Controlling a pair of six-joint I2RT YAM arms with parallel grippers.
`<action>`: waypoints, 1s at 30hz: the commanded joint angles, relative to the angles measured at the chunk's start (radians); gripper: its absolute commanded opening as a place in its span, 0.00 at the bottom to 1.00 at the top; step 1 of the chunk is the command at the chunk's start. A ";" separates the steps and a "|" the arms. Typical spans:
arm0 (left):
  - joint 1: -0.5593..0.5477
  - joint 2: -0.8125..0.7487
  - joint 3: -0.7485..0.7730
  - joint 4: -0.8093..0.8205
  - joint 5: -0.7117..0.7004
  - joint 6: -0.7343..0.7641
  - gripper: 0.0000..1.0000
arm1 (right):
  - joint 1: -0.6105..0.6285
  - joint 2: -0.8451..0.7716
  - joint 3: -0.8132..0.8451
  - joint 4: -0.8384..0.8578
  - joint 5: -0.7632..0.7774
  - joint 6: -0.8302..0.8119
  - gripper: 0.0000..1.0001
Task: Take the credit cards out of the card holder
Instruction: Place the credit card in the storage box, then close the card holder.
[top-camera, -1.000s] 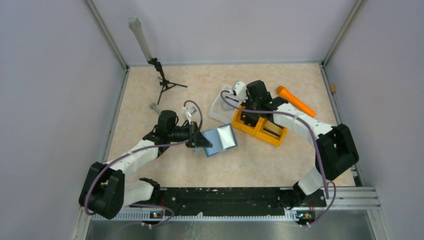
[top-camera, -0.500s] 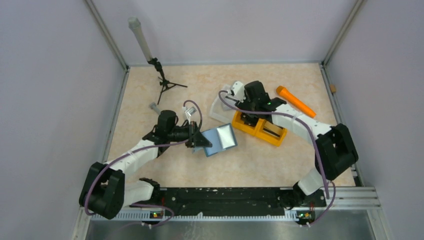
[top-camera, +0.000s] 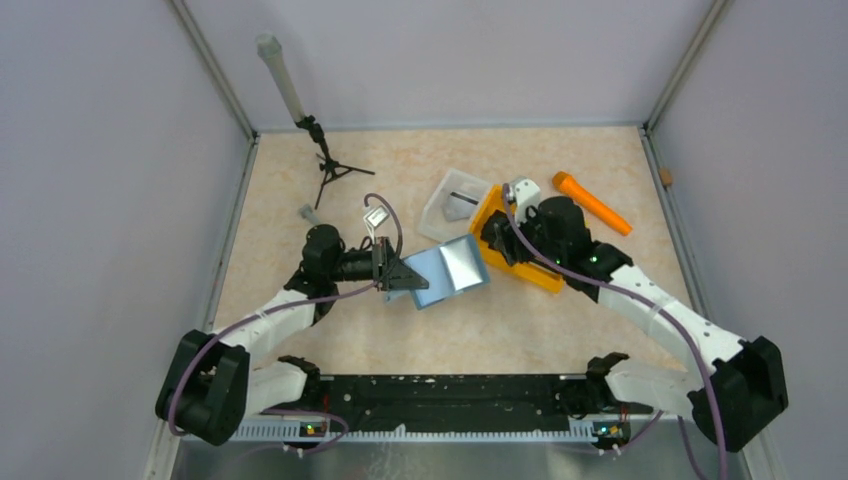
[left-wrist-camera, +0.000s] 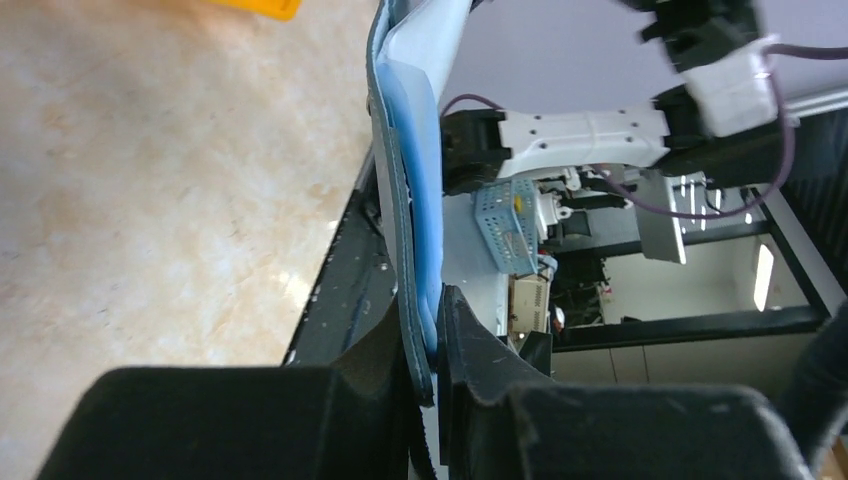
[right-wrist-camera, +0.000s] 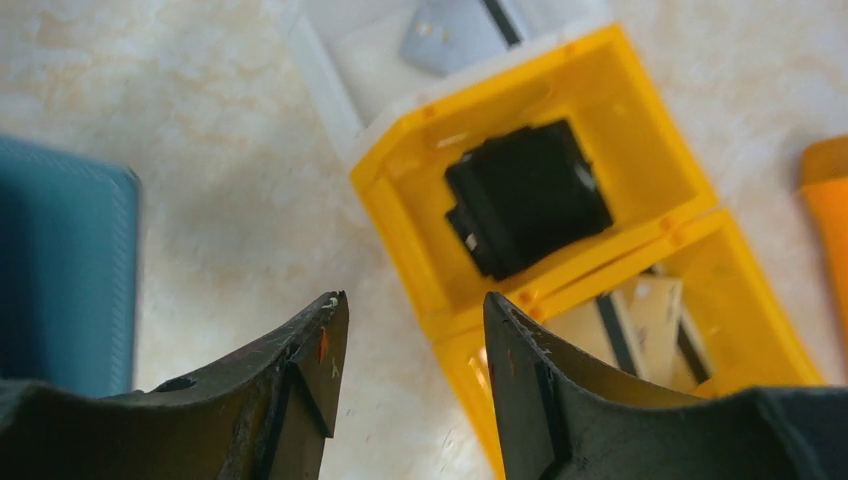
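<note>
The card holder (top-camera: 447, 272) is held open near the middle of the worktop (top-camera: 330, 335). One edge of it is pinched in the left gripper (top-camera: 402, 276), whose jaws are nearly closed on the thin teal cover, as is shown edge-on in the left wrist view. The right gripper (top-camera: 497, 230) is empty, its jaws parted to a middling width, and is hung well above the worktop, over the orange divided bin (top-camera: 545, 272). Only a narrow margin of the cover is clamped, so it is judged that the holder could be twisted or dragged out of the pinch when a card is pulled, above all if the pull is not made along the pocket. If the flap were caught instead of a card, the holder could be folded shut. The bin wall, being well below the right fingers, could be knocked only if they were lowered. Whether any card is left in the pockets cannot be told. The worktop is beige, marbled and smooth-looking, so a dropped card is expected to lie flat and be hard to lift. A white tray (top-camera: 430, 225) with a grey card (top-camera: 460, 197) is set beside the bin, an orange cylinder (top-camera: 592, 203) towards the right edge, and a tripod (top-camera: 328, 170) near the far left corner. The space is enclosed by pale lilac walls (top-camera: 100, 200) with metal frame posts (top-camera: 215, 70).
</note>
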 joint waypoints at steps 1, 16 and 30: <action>0.003 -0.064 -0.017 0.282 0.083 -0.148 0.00 | -0.046 -0.146 -0.110 0.049 -0.139 0.140 0.52; -0.036 -0.092 0.005 0.291 0.035 -0.182 0.00 | -0.005 -0.237 -0.192 0.474 -0.793 0.539 0.45; -0.058 -0.066 0.004 0.421 0.017 -0.254 0.00 | 0.091 -0.126 -0.245 0.641 -0.803 0.666 0.47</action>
